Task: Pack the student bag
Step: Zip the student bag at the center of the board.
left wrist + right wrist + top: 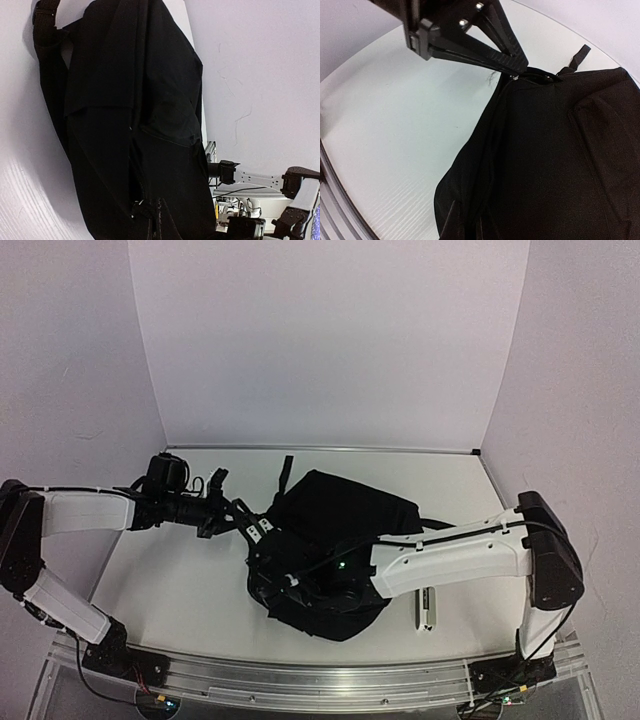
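Fingers of the left gripper are drawn together to a point and clamped on the top edge of the bag, right by a small metal glint at the seam. The right wrist view shows this grip clearly, with the two black fingers narrowing onto the rim from the upper left.

The right gripper is also closed. Its dark fingertips sit low on the bag's near left side, pressed together on a fold of the fabric. They are black on black, so the exact bite is hard to make out.

The left arm reaches in from the left at table height. The right arm stretches across from the right, its white forearm passing over the bag's near half.

The bag lies flat in the middle of the table, a large, soft black heap between the two grippers. Its far part spreads toward the back wall. A strap runs out from its far left corner and lies on the table.

A small white item lies on the table just right of the bag, under the right forearm and near the front edge. What it is cannot be told.

White walls close in the table on the left, back and right.
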`<state>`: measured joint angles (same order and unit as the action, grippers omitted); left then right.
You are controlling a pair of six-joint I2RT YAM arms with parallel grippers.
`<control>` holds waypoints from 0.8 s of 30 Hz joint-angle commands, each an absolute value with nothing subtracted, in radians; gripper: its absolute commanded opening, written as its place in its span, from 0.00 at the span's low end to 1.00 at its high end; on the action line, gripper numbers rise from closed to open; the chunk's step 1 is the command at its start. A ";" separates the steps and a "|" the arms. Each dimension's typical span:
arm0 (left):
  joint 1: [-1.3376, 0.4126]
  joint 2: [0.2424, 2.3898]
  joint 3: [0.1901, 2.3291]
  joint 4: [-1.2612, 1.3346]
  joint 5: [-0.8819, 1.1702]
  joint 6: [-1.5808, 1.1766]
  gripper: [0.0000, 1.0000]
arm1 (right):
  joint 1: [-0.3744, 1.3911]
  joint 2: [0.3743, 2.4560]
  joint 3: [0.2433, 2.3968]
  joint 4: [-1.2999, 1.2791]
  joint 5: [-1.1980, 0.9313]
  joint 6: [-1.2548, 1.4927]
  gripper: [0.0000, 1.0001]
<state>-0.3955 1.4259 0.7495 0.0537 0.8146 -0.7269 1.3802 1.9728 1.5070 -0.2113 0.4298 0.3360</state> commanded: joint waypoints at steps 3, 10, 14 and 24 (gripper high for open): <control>-0.303 1.463 0.837 0.140 0.665 -0.682 0.00 | 1.494 1.856 1.503 -0.232 0.293 0.381 0.00; -0.298 1.570 0.924 0.144 0.729 -0.641 0.00 | 1.514 1.792 1.485 -0.228 0.193 0.390 0.00; -0.298 1.651 0.979 0.170 0.778 -0.626 0.00 | 1.520 1.778 1.495 -0.223 0.160 0.378 0.00; -0.296 1.706 1.048 0.145 0.796 -0.583 0.00 | 1.521 1.799 1.518 -0.233 0.357 0.440 0.19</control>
<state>-0.3561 1.6888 0.9566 -0.0172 1.0178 -0.6487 1.4319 1.8847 1.4765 -0.2466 0.3722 0.3807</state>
